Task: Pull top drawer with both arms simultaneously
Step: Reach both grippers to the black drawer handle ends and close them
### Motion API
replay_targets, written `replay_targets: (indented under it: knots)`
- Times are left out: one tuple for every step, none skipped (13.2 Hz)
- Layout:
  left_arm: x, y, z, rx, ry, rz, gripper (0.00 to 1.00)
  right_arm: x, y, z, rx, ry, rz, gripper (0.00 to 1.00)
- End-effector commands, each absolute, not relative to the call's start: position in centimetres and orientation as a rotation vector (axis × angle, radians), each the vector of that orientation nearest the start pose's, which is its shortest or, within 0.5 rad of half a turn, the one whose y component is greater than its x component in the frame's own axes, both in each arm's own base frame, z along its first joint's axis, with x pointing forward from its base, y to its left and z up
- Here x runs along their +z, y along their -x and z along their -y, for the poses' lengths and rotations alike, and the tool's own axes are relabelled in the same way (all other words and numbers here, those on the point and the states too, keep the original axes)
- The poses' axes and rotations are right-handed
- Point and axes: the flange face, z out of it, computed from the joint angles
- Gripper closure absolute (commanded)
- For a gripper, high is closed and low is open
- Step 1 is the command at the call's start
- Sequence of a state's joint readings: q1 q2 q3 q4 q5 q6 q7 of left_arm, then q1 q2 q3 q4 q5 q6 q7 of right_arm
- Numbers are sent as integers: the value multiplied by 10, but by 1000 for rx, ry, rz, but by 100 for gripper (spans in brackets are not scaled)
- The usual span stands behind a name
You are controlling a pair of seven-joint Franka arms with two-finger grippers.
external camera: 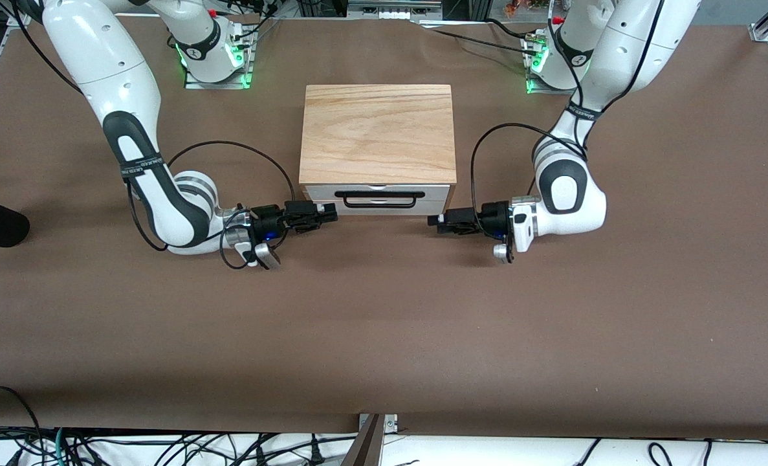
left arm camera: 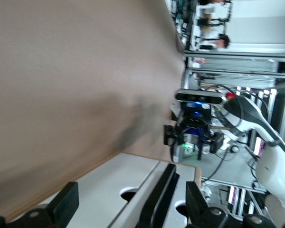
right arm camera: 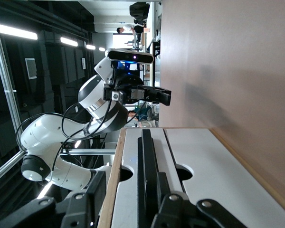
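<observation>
White top drawer (external camera: 377,192) shut, in cabinet (external camera: 378,133) mid-surface. Left gripper (external camera: 437,221) & right gripper (external camera: 332,213) released, flanking black handle (external camera: 376,199) ends. Best: close in level, clench both w/ even timing, pull straight.

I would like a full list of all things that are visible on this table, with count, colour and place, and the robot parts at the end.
cabinet: one, light wood top, middle of the table between the two arm bases.
top drawer: one, white front, closed, facing the front camera.
handle: one, black bar, on the top drawer front.
lower drawer front: one, white, under the top drawer.
table: one, brown surface.
cables: many, black, with one teal, along the table edge nearest the front camera.
right gripper: one, black, open, beside the handle's end toward the right arm.
left gripper: one, black, open, beside the handle's other end.
</observation>
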State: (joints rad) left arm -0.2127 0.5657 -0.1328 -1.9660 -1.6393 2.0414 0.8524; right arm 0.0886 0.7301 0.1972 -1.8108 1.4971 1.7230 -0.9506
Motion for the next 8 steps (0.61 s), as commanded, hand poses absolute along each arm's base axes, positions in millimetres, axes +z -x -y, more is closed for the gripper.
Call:
replay_targets:
  knots:
    - [187, -529, 258, 8, -1742, -16, 9, 167, -548, -265, 179, 1565, 130, 50]
    - [183, -521, 260, 42, -1704, 16, 13, 163, -545, -266, 173, 1558, 121, 50]
    - [177, -512, 261, 90, -1684, 42, 15, 160, -543, -267, 161, 1556, 130, 50]
    - [175, -505, 266, 128, -1673, 87, 19, 156, -541, -269, 159, 1550, 136, 50]
    - [174, -503, 268, 154, -1671, 123, 21, 155, -540, -269, 158, 1549, 139, 50]
    - [173, -501, 268, 163, -1669, 133, 21, 155, -539, -271, 159, 1549, 140, 52]
    - [174, -501, 269, 179, -1667, 153, 25, 155, -540, -270, 157, 1548, 138, 54]
    - [174, -501, 270, 201, -1664, 175, 31, 155, -540, -270, 155, 1552, 136, 57]
